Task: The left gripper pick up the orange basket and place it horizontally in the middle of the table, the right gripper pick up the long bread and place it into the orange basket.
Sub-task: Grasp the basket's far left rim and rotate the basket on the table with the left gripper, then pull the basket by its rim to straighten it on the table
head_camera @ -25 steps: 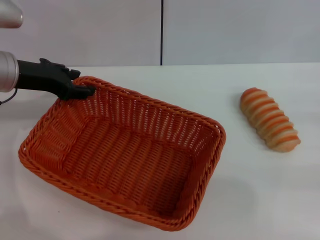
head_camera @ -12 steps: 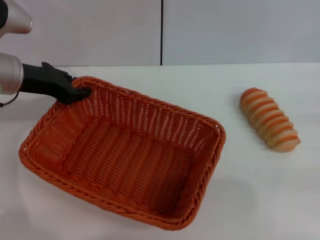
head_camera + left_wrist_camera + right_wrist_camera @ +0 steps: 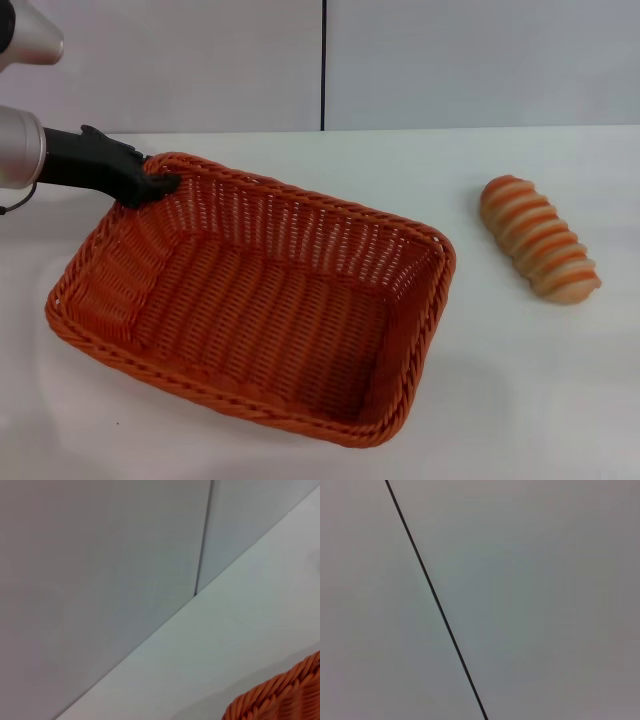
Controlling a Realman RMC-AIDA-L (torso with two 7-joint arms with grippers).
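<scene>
The big orange basket (image 3: 270, 320) lies skewed on the white table (image 3: 520, 400), left of centre, and holds nothing. My left gripper (image 3: 158, 183) reaches in from the left and is shut on the braided rim at the basket's far left corner. A bit of that rim (image 3: 282, 695) shows in the left wrist view. The long bread (image 3: 540, 240), tan with orange-brown and cream stripes, rests on the table to the right, well apart from the basket. The right gripper is out of view.
A grey wall with a dark vertical seam (image 3: 323, 65) runs behind the table's far edge. Bare tabletop lies between basket and bread and along the front right. The right wrist view shows only the wall and its seam (image 3: 435, 597).
The basket has shifted a little to the right and turned slightly, its near edge drawing back from the table's front. The left gripper settled onto the rim corner. The bread has not moved.
</scene>
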